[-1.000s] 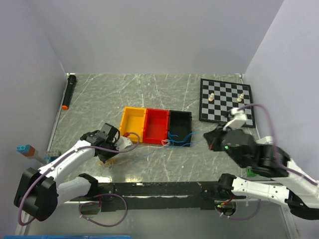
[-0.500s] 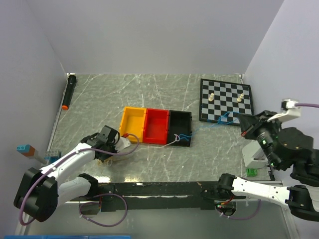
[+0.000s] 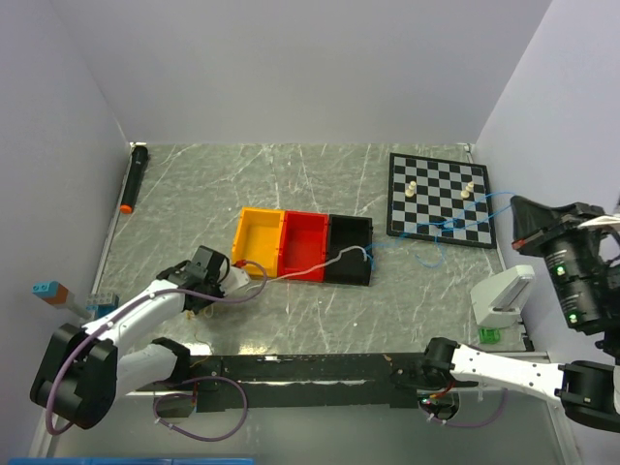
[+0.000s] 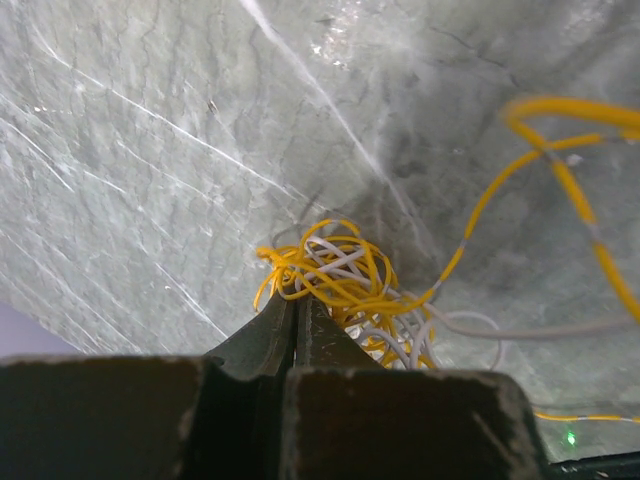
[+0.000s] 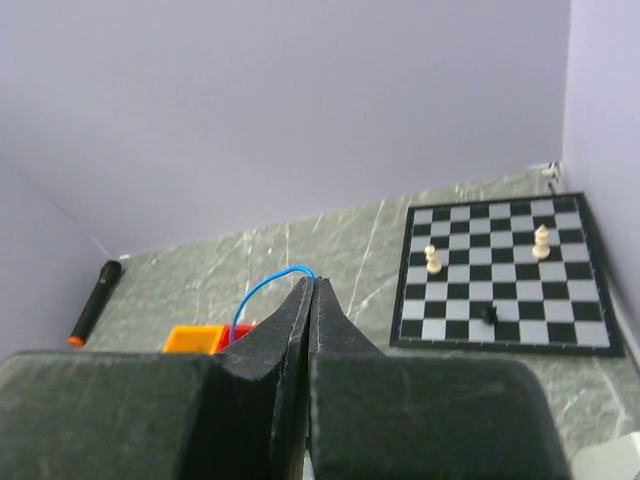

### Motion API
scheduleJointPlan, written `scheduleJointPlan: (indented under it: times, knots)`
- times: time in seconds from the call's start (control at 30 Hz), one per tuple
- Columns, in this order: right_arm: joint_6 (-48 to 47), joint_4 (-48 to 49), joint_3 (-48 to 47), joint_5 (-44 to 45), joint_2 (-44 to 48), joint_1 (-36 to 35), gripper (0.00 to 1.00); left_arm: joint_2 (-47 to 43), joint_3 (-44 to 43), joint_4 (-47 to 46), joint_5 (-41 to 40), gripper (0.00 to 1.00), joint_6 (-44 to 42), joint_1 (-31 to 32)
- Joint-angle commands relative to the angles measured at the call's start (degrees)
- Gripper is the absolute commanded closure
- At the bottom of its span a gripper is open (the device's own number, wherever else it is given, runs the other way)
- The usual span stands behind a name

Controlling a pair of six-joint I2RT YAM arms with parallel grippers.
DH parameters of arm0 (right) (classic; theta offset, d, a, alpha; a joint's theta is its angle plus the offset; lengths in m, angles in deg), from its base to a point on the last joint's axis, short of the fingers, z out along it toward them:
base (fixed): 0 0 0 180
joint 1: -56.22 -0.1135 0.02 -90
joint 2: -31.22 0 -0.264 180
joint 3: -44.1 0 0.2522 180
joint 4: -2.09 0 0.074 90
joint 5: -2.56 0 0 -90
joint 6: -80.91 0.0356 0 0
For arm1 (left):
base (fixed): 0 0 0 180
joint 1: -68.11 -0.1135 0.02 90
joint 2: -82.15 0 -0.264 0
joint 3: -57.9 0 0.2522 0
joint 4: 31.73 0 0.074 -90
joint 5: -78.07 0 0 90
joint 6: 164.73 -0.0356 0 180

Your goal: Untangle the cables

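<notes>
Left tool [image 4: 295, 310] is pinching shut on the near edge of the tangle of thin yellow and white wires [image 4: 340, 280], which is lying on the grey marbled surface [image 4: 150, 150]. Right tool [image 5: 312, 285], raised at the far right, is gripping shut on the thin blue wire [image 5: 245, 300].

Between them a thin white wire [image 3: 310, 265] is running almost straight from the tangle across the front of the red plastic bin [image 3: 302, 221] and the black plastic bin [image 3: 354, 276]. There it is joining the blue one, which is trailing in loose loops over the near corner of the black-and-white chessboard [image 3: 441, 208].

Risks as I'm reading them:
- Spreading the arms further is probably cinching the knot rather than feeding strands out, since the left tool is pinning the clump itself.
- The white run is riding on the bin walls. More tension is likely dragging or tipping the bins.
- The blue slack is lying close to the pale chess pieces [image 3: 412, 187]. When it is pulled tight, it is likely sweeping across the board and knocking them over.
- Both grips are on very thin wire, so a slip at the right tool is sending the line springing back into the bins.
- If the left pinch is catching only a few strands, the whole clump is going to be sliding along the surface instead of unravelling.
</notes>
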Motion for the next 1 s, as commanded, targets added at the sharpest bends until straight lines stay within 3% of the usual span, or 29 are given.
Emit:
scheduleJointPlan:
  times: [0.0, 0.2, 0.47, 0.73, 0.97]
  knots:
    - [-10.39, 6.82, -5.17, 3.35, -1.41, -0.01, 1.00, 2.01, 0.02, -1.41, -0.82, 0.99, -0.21, -0.68]
    - [-22.94, 19.38, -3.69, 4.76, 0.69, -0.19, 1.00, 3.33, -0.86, -1.94, -1.35, 0.99, -0.38, -1.03]
    - [-30.97, 27.12, -5.45, 4.86, 0.25, -0.37, 1.00, 4.12, -2.18, -1.59, -2.32, 0.99, -0.38, -1.12]
    - [-16.22, 16.59, 0.17, -1.21, -4.40, -0.72, 1.00, 3.15, -12.62, 6.48, 6.28, 0.99, 4.36, -1.12]
    - [-9.53, 21.15, 12.12, -5.78, -8.44, -0.37, 1.00, -0.27, -23.96, 16.68, 15.87, 0.99, 5.59, -1.12]
